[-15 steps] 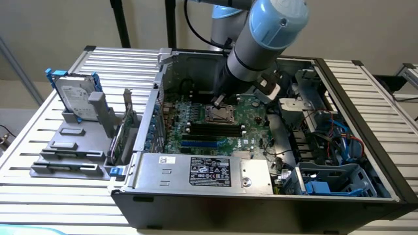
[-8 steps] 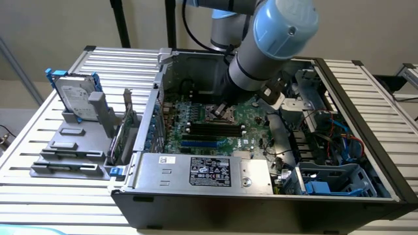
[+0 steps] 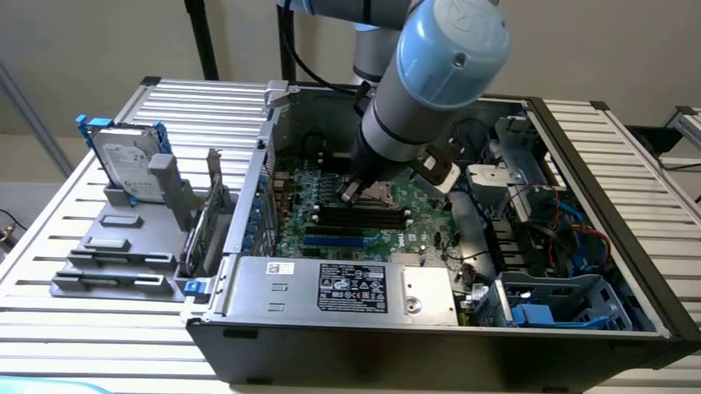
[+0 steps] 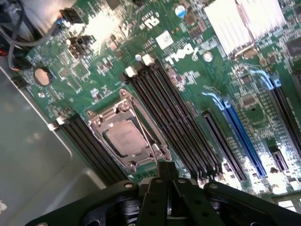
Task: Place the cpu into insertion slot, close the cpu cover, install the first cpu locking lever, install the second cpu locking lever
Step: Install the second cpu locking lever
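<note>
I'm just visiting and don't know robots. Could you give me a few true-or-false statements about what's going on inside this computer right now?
1. The cpu sits in the insertion slot on the green motherboard. True.
2. The gripper is carrying the cpu. False: its fingers are shut and hold nothing.
3. The cpu cover lies down over the chip. True.
4. The hard drive is inside the computer case. False: it stands outside, at the exterior view's left.
</note>
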`<state>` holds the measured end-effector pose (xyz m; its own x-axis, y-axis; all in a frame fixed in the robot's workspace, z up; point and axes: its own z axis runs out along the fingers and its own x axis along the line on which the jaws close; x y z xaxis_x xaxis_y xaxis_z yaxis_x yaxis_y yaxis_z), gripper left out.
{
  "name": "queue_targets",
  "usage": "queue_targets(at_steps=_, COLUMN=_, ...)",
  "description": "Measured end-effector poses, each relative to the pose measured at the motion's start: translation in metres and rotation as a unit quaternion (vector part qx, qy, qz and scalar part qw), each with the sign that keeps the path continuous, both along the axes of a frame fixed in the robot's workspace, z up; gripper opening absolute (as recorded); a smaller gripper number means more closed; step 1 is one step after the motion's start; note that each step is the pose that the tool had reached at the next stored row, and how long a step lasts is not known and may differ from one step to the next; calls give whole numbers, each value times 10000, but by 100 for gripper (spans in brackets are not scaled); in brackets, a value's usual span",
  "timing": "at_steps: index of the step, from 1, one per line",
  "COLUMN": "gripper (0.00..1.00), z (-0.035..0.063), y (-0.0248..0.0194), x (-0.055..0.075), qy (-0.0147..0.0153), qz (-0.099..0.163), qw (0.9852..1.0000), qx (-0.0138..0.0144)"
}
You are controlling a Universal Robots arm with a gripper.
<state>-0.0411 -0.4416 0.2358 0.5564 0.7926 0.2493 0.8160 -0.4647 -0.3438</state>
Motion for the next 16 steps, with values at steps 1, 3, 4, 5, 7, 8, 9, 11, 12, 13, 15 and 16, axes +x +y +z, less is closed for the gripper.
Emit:
queue_targets(at_steps=1, gripper=11, z=-1, y=0, x=-27, qy=-1, qz=0, qw=10000, qx=0)
queue_targets(at_steps=3, gripper=11, z=-4, y=5, x=-50, qy=-1, qz=0, qw=10000, qx=2)
queue_targets(at_steps=4, gripper=11, z=-6, y=12, x=-54, qy=-1, qz=0, qw=10000, qx=6)
queue_targets(at_steps=5, gripper=11, z=-8, y=24, x=-56, qy=-1, qz=0, qw=10000, qx=9)
queue_targets(at_steps=7, gripper=11, z=-11, y=53, x=-57, qy=-1, qz=0, qw=10000, qx=16)
queue_targets(at_steps=8, gripper=11, z=-13, y=65, x=-57, qy=-1, qz=0, qw=10000, qx=23)
queue_targets(at_steps=9, gripper=11, z=-18, y=72, x=-57, qy=0, qz=0, qw=10000, qx=32)
queue_targets(at_steps=11, gripper=11, z=-34, y=74, x=-57, qy=-2, qz=1, qw=10000, qx=42)
queue_targets(at_steps=12, gripper=11, z=-45, y=74, x=-57, qy=-2, qz=0, qw=10000, qx=43)
queue_targets(at_steps=13, gripper=11, z=-55, y=74, x=-58, qy=-3, qz=0, qw=10000, qx=42)
queue_targets(at_steps=15, gripper=11, z=-79, y=74, x=-58, qy=-4, qz=0, qw=10000, qx=42)
queue_targets(at_steps=16, gripper=11, z=-93, y=74, x=-58, qy=-4, qz=0, qw=10000, qx=42)
